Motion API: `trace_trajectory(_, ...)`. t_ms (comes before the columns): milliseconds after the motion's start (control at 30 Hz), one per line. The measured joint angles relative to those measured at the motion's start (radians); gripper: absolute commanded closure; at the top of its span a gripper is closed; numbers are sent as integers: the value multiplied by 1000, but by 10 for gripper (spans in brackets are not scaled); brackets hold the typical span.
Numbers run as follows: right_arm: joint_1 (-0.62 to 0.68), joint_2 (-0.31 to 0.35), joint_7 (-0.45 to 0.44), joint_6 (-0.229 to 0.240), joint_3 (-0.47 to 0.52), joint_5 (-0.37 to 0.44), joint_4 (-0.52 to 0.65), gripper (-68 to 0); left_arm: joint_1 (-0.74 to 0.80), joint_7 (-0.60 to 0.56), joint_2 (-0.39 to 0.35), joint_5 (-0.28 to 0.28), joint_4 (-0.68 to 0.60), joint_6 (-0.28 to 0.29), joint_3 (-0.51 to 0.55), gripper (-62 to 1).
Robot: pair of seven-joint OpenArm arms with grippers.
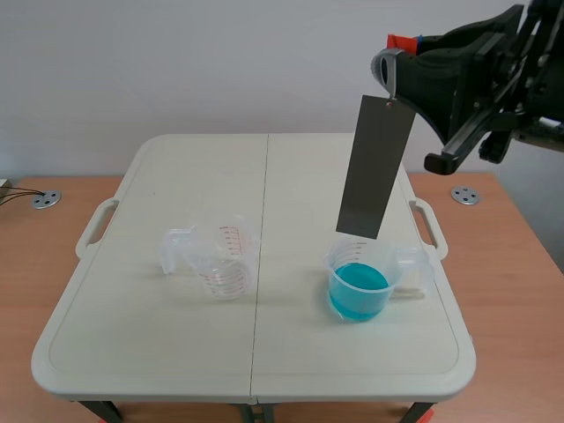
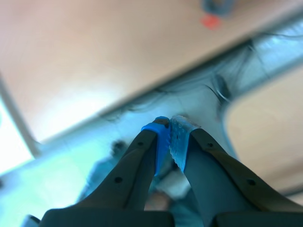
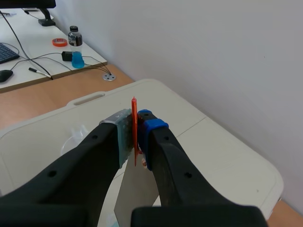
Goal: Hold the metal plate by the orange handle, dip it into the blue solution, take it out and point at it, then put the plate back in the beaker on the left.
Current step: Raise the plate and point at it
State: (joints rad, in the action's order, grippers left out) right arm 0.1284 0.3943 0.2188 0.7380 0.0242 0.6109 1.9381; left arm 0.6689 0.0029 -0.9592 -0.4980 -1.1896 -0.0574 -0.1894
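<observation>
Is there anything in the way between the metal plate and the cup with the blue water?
No, nothing visible. The metal plate hangs from the right end effector, and its lower end seems right over the cup of blue water. The cup has no lid, and only air shows between them.

Bright, even light; faint soft shadows on the table [image 1: 141, 344]

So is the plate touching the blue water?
Apart. The scene view shows the plate hanging with its whole bottom edge clear above the blue water.
</observation>
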Motion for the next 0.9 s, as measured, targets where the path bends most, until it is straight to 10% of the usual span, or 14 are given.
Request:
trace_trajectory(233,0,0,27,0,11,19,53,-13,-150,0,-47,-45,-95,43,0,-29)
trace_trajectory(533,0,0,41,0,11,19,91,-13,-433,0,-54,-106,-191,323,-50,-29)
trace_trajectory(900,0,0,50,0,11,26,93,-13,-784,96,75,-104,-200,455,-339,-29)
